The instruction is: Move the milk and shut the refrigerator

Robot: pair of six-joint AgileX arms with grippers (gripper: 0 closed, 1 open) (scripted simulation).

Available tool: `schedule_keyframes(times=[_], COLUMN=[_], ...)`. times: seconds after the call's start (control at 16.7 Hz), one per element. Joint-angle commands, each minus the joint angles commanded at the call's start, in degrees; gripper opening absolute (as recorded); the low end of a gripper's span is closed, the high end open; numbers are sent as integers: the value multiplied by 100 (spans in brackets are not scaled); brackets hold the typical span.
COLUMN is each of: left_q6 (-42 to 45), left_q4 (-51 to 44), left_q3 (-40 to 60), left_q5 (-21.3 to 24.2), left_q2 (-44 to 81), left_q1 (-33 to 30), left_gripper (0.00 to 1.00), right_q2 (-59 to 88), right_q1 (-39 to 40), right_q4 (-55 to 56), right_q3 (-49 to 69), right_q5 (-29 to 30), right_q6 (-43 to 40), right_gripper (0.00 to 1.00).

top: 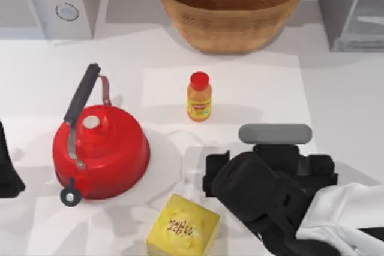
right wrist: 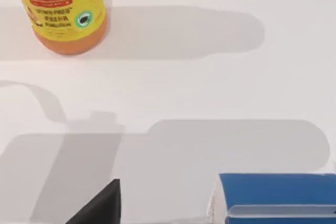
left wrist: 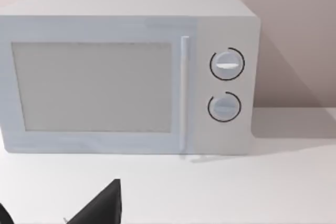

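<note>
The milk (right wrist: 275,198) shows in the right wrist view as a blue top with a pale edge, close under the right gripper (top: 270,187); its lettering cannot be read from here. In the top view that gripper hangs over the desk (top: 336,106) at about 5 o'clock; whether its fingers are wide or narrow I cannot tell. The refrigerator (top: 351,7) — a plain grey cabinet with a lighter door panel — stands at 2 o'clock. The orange bottle (top: 199,97), red-capped, stands near the middle; its yellow label carries red-backed writing too blurred to read. A yellow box (top: 183,232) sits at 6 o'clock with dark marks on top, also unreadable. The red kettle (top: 99,148) rests at 8 o'clock, the wicker basket (top: 231,7) at 12, the microwave (left wrist: 126,77) — two round knobs — at 10. The left gripper (top: 7,169) waits at 9 o'clock, its opening hidden.
</note>
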Motion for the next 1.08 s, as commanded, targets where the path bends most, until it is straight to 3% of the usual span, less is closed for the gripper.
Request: schedule_keyframes(times=[0.3,1.08], left_q6=[0,0], left_q4=[0,0], left_q3=[0,0], left_q5=[0,0], left_q2=[0,0], left_q1=[0,0], left_gripper=[100,100], right_q2=[123,123], right_q1=[-111,-111], right_q4=[172,172], right_q3=[2,2], right_q5=[-67,-67], right_q6=[-119,-119], right_gripper=[100,2])
